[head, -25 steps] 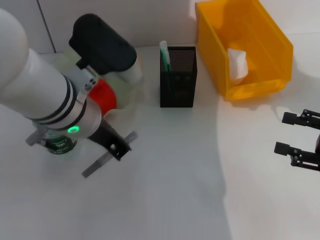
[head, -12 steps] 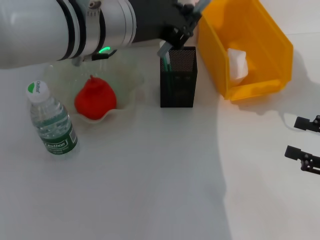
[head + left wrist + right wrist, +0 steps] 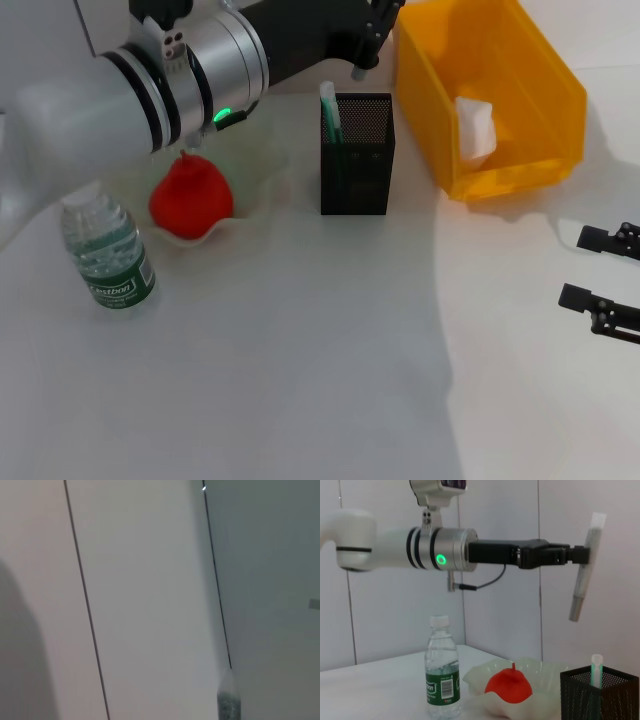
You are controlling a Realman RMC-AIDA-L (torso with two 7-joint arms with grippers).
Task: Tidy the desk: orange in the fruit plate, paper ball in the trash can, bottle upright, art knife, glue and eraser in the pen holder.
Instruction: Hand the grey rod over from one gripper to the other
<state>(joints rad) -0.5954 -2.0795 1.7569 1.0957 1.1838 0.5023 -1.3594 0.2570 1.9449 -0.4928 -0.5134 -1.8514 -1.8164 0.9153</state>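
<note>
Since a second ago my left arm has swung up from the front left of the desk, beside the clear plastic water bottle (image 3: 103, 255), to the back edge. My left gripper (image 3: 577, 555) is closed on a slim grey art knife (image 3: 583, 567), which hangs nearly upright, high above the black mesh pen holder (image 3: 357, 165). That holder stands almost straight below, with a green-and-white glue stick (image 3: 330, 110) already inside. My right gripper (image 3: 600, 275) rests open near the right edge, well apart. I judge lowering comes next.
</note>
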